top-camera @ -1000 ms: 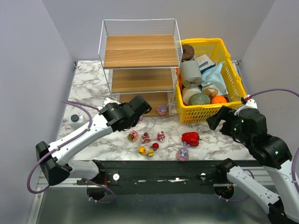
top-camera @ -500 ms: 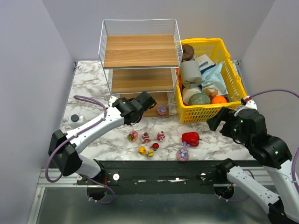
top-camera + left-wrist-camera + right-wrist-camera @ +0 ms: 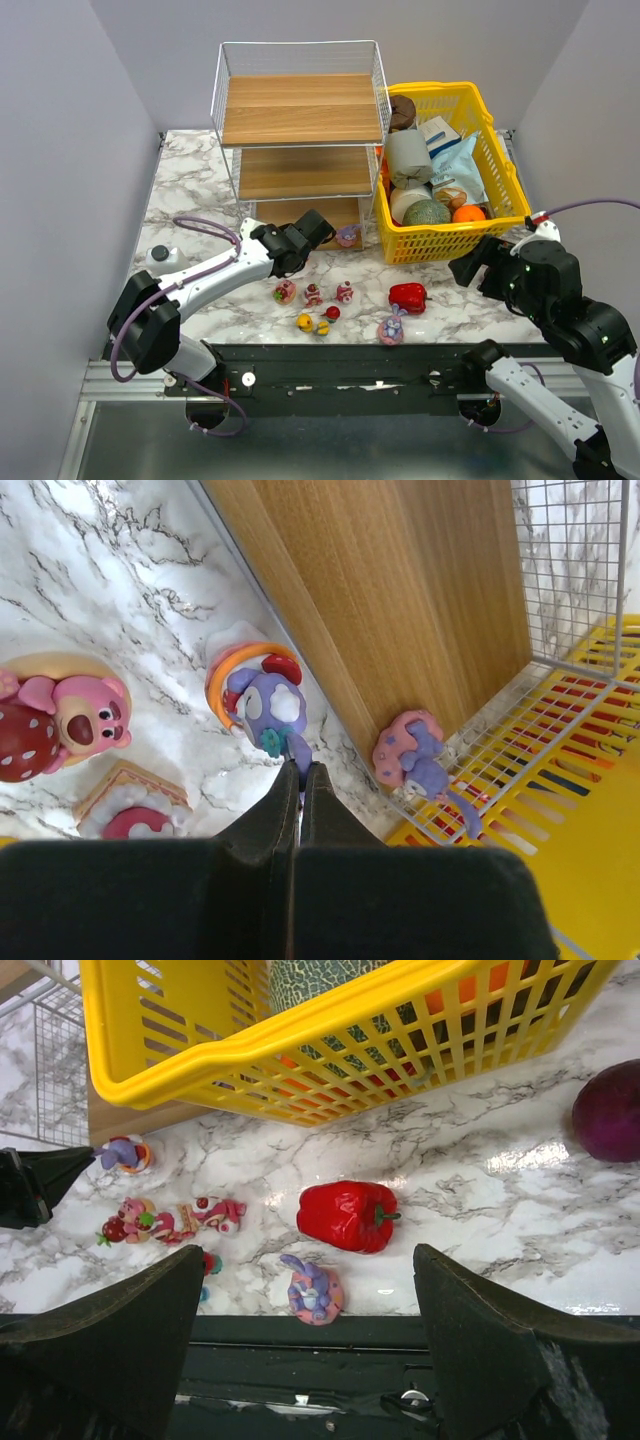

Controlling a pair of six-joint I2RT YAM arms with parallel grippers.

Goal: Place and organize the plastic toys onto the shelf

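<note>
My left gripper (image 3: 312,232) is shut on the ear of a purple bunny (image 3: 262,702) with an orange ring, low over the table just before the shelf's (image 3: 300,110) bottom board (image 3: 400,600). A second purple-pink bunny (image 3: 347,236) lies at that board's right front corner. Pink bears and a strawberry cake (image 3: 313,295) stand in a row on the marble, with yellow and red ducks (image 3: 318,322) nearer me. Another bunny (image 3: 314,1290) sits at the table's near edge. My right gripper (image 3: 308,1260) is open and empty, high over the table, to the right of that bunny.
A red bell pepper (image 3: 408,297) lies right of the toys. A yellow basket (image 3: 430,92) full of groceries stands right of the shelf. A dark purple ball (image 3: 610,1110) lies at the far right. A small white object (image 3: 160,256) sits at the left.
My left gripper has moved right and forward, down to the front of the shelf's bottom tier. The right arm has shifted slightly.
</note>
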